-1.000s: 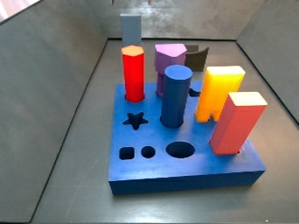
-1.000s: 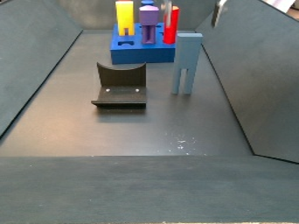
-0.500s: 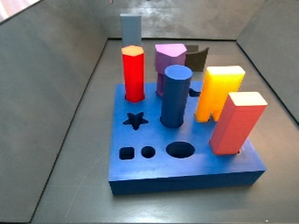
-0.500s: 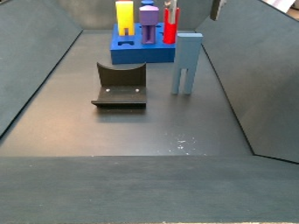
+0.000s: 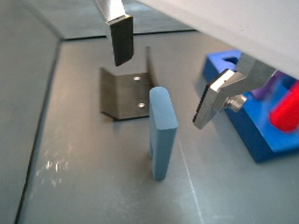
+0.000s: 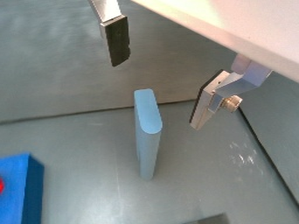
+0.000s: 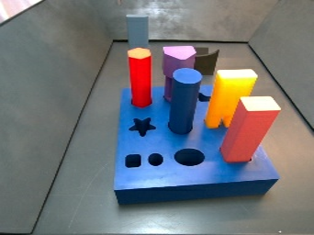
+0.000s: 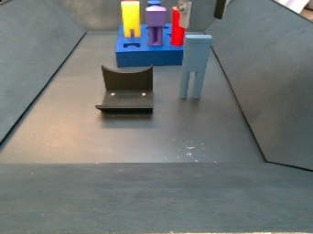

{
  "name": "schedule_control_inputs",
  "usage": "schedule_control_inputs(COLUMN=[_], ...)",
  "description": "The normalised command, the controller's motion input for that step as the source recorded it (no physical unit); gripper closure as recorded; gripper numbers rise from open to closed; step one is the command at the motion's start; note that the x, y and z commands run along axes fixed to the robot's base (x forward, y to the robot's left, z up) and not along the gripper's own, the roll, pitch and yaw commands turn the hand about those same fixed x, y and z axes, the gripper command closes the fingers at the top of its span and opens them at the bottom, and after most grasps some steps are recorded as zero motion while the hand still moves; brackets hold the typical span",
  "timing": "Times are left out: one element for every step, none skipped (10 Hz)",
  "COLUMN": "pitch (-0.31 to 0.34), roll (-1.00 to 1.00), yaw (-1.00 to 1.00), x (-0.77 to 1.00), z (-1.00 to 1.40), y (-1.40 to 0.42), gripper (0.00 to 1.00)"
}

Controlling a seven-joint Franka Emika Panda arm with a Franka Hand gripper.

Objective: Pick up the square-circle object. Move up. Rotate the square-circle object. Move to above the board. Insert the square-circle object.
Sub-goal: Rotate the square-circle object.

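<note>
The square-circle object [image 8: 196, 64] is a tall flat slate block standing upright on the floor beside the board [image 8: 149, 57]. It also shows in a side view [image 7: 136, 27] behind the board [image 7: 185, 179]. In both wrist views the open gripper [image 5: 160, 89] [image 6: 156, 94] hangs above the block [image 5: 162, 131] [image 6: 146, 131], one finger on each side of its rounded top, not touching it and holding nothing. Its fingers [image 5: 117, 39] [image 6: 115, 39] are wide apart. Only a silver finger and a dark finger tip [image 8: 221, 7] show in a side view.
The board carries a red peg [image 7: 140, 78], a purple peg [image 7: 179, 60], a dark blue cylinder [image 7: 185, 101], a yellow peg [image 7: 229, 96] and an orange block [image 7: 251, 128]. The fixture [image 8: 126, 90] [image 5: 125, 92] stands on the floor close to the block. Grey walls enclose the floor.
The gripper's tip at the top of the side view has shifted a little to the left and up. The block, board and fixture have not moved.
</note>
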Motion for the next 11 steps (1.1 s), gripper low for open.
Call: schedule_control_inputs(pitch=[0.007, 0.008, 0.008, 0.008, 0.008, 0.008, 0.009, 0.009, 0.009, 0.010, 0.010], roll=[0.00, 0.00, 0.00, 0.00, 0.00, 0.00, 0.00, 0.00, 0.00, 0.00, 0.00], yaw=[1.00, 1.00, 1.00, 1.00, 1.00, 1.00, 1.00, 1.00, 1.00, 1.00, 1.00], x=[0.03, 0.03, 0.03, 0.03, 0.03, 0.03, 0.03, 0.03, 0.04, 0.04, 0.04], z=[-0.03, -0.03, -0.03, -0.03, -0.03, -0.03, -0.03, -0.03, -0.03, -0.03, -0.03], y=[0.00, 0.00, 0.00, 0.00, 0.00, 0.00, 0.00, 0.00, 0.00, 0.00, 0.00], gripper=[0.00, 0.00, 0.00, 0.00, 0.00, 0.00, 0.00, 0.00, 0.00, 0.00, 0.00])
